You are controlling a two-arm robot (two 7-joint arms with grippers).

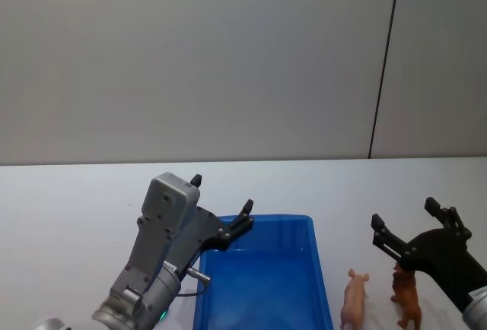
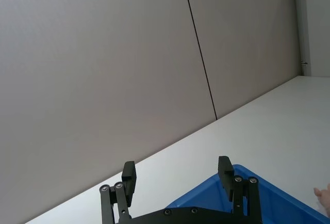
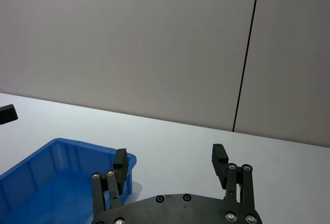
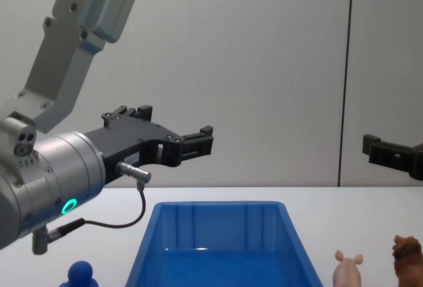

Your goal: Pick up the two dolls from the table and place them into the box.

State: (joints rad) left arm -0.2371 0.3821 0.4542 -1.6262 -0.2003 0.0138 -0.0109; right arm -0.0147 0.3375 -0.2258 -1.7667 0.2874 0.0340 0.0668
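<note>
- Blue pawn (image 4: 80,275): on the table (image 1: 76,208), below and to the left of the left gripper (image 1: 222,195). Risk: it is mistaken for a doll, which it is not.
- Left gripper: jaws spread, holding nothing, raised over the far left corner of the box (image 1: 321,277). Risk: a straight descent from here would strike the rim.
- Pig (image 1: 354,299): stands on the table between the box and the right gripper (image 1: 404,214), just left of the lion (image 1: 405,293).
- Lion: just below the right gripper's palm.
- Right gripper: jaws wide apart, empty. Risk: the dolls stand so close that a wide closure could catch both or tip one over.
- Writing: no label, brand or text is readable anywhere.
</note>
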